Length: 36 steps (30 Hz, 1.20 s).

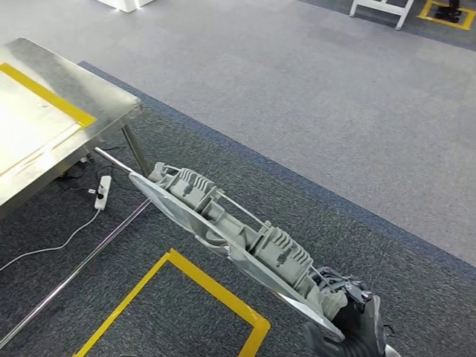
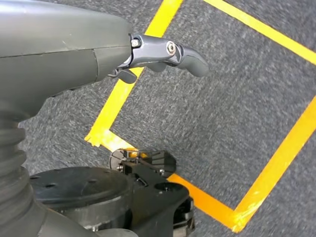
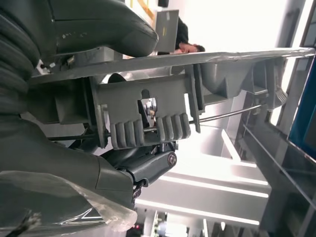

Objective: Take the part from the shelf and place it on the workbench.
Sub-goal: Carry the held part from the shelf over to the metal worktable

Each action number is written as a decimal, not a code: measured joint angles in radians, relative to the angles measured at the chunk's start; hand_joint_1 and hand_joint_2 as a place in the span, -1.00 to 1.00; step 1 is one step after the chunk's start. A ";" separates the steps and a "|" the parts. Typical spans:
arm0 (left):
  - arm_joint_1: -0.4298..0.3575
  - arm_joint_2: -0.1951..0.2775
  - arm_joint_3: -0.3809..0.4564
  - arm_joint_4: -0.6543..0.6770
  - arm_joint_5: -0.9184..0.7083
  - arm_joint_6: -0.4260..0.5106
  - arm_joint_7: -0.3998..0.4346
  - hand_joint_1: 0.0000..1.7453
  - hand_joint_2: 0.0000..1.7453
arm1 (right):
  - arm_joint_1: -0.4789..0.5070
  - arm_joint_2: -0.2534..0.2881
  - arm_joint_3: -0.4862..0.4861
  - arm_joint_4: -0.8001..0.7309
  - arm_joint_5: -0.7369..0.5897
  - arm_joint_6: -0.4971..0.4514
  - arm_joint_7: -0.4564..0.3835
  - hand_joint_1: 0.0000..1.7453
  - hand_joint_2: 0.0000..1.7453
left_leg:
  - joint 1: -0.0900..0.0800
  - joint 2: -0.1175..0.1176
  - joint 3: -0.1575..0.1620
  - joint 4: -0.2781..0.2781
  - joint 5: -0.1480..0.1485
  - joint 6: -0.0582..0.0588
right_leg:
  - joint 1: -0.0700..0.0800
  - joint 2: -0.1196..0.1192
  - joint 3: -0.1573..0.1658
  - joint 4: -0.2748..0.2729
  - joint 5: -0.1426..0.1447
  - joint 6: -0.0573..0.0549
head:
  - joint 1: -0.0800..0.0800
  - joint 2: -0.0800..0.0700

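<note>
A long grey cast part [image 1: 236, 238] with ribbed blocks and a thin rod runs from the lower right up toward the workbench [image 1: 90, 93]. My right hand [image 1: 351, 316] grips its near end at the bottom right of the head view. Close up, the right wrist view shows the part [image 3: 149, 116] clamped between the thumb and the darker fingers [image 3: 149, 165]. The part's far tip hangs over the floor just off the workbench's corner, not touching it. My left hand [image 2: 164, 54] hangs above the carpet, fingers apart and holding nothing.
The steel workbench carries a yellow tape line [image 1: 50, 97] and stands on thin legs [image 1: 134, 149]. A white power strip [image 1: 103, 191] and cable lie under it. A yellow tape square [image 1: 185, 297] marks the dark carpet. A white frame [image 1: 381, 9] stands far back.
</note>
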 joint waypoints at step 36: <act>0.000 0.015 -0.114 0.000 0.037 -0.009 0.019 -1.00 1.00 | -0.017 -0.053 0.040 -0.022 0.120 -0.075 0.000 1.00 1.00 | 0.000 0.022 0.086 -0.005 -0.079 -0.010 | 0.004 0.000 0.045 -0.245 0.197 -0.007 | 0.008 0.000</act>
